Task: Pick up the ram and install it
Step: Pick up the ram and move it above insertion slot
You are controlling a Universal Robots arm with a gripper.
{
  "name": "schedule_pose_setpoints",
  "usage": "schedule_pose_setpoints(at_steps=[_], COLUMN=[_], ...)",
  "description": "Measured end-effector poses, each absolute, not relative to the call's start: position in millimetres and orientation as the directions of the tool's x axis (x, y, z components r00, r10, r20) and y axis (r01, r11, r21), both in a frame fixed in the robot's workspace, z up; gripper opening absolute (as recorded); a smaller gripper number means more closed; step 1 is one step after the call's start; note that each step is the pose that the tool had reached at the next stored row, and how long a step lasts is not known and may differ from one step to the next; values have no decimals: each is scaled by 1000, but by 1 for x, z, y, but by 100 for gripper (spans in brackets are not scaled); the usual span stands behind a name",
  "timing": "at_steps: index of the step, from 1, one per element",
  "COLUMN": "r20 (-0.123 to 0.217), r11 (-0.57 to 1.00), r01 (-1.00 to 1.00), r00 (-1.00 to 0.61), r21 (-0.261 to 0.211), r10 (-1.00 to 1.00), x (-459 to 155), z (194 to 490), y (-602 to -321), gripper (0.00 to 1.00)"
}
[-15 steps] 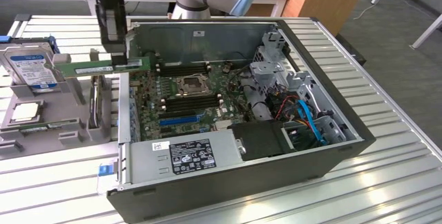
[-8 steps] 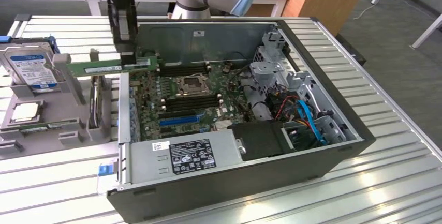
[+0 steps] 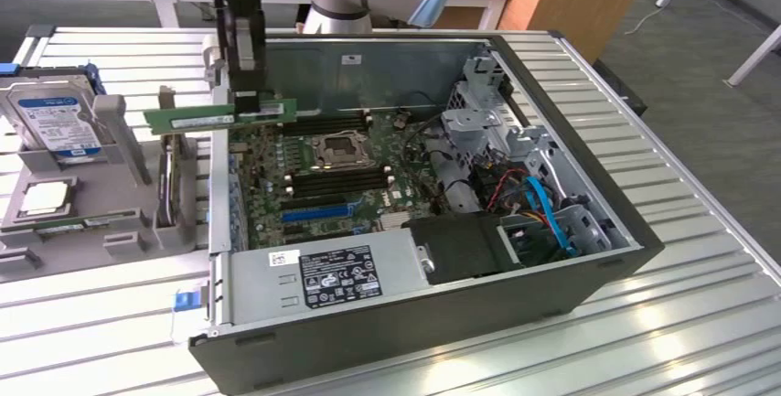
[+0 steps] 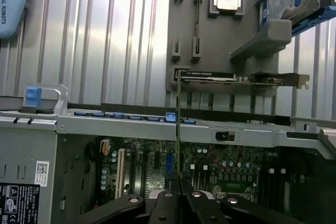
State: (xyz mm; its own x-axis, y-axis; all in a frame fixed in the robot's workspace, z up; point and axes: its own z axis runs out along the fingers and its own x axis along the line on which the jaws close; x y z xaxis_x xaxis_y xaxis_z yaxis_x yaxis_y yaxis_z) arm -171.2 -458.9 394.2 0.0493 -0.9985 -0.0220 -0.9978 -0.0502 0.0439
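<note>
- Where the case (image 3: 403, 323) lies open on the slatted table (image 3: 696, 314), free room is seen above the motherboard (image 3: 271, 190). That room is rimmed by the case walls and crowded by the drive cage (image 3: 488, 131) and cables (image 3: 537, 199) at the exterior view's right.
- The ram (image 3: 183, 120) is held raised, clear of the board, across the top edge of the case wall at the exterior view's left.
- The gripper (image 3: 249, 96) is narrowed onto the ram, one finger pressed to each face, right of the stick's middle.
- One end is carried out past the wall, near the upright expansion card (image 3: 171, 186) in the grey holder (image 3: 123, 231). The other end is over the upper memory slots (image 3: 324, 126).
- The arm is cut off by the exterior view's upper edge. The stretch of ram between the fingers is covered, and its contact edge cannot be made out.
- From the wrist, the ram (image 4: 178, 129) is seen edge-on as a thin line running out from the gripper (image 4: 178, 195).
- The long axis is set roughly level, left to right in the exterior view, close to parallel with the slots. The stick is kept on edge, with its label face turned to the exterior camera.
</note>
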Motion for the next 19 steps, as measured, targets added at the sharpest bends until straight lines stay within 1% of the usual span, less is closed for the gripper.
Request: schedule_pose_setpoints(at_steps=[19], r20=[-22], r11=[-50], r01=[-998], r00=[49], r21=[44], r10=[-999], x=[-124], z=[394], y=[-459], gripper=[12])
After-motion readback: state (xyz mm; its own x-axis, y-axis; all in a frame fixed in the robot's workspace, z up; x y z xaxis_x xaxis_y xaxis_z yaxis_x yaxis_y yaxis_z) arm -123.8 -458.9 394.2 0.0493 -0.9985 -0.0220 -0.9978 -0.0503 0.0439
